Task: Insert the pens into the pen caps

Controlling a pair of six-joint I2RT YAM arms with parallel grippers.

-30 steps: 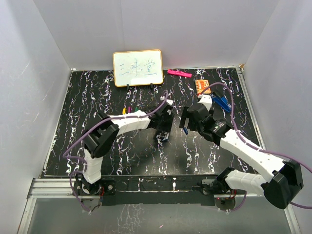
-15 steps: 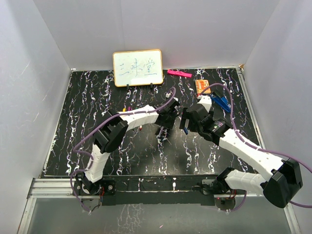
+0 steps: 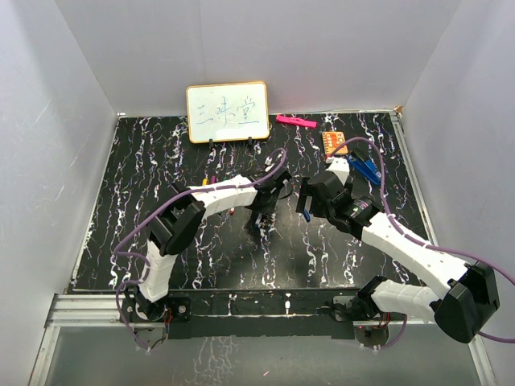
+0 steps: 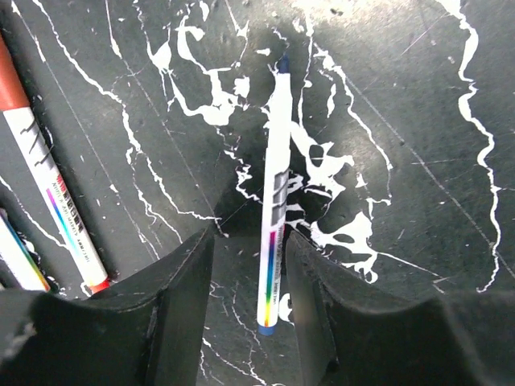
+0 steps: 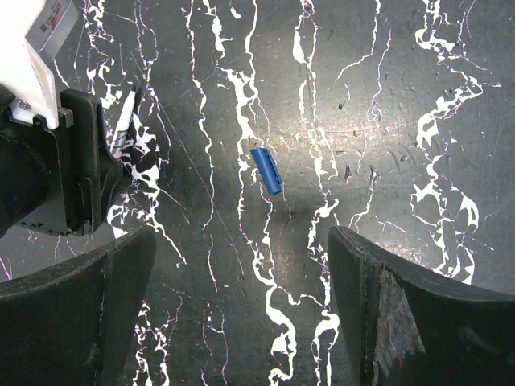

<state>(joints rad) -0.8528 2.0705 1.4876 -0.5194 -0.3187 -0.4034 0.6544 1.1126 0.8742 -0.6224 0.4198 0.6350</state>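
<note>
A white pen (image 4: 274, 209) with a blue tip lies flat on the marbled table between the fingers of my left gripper (image 4: 251, 237). The jaws are open: the pen sits close to the right finger (image 4: 310, 305), with a clear gap to the left one. In the top view the left gripper (image 3: 260, 212) hangs low over mid-table. A short blue pen cap (image 5: 265, 170) lies on the table ahead of my right gripper (image 5: 241, 237), whose fingers stand wide apart with nothing between them. Two more pens (image 4: 48, 193) lie to the left.
A small whiteboard (image 3: 228, 112) stands at the back, with a pink bar (image 3: 295, 121) to its right. An orange card (image 3: 336, 141) and a blue clip (image 3: 364, 167) lie behind the right arm. Coloured pen ends (image 3: 211, 181) show beside the left forearm.
The left arm has shifted, bringing its gripper slightly leftward over the pen, and its jaws have narrowed a little. The right arm has stayed still.
</note>
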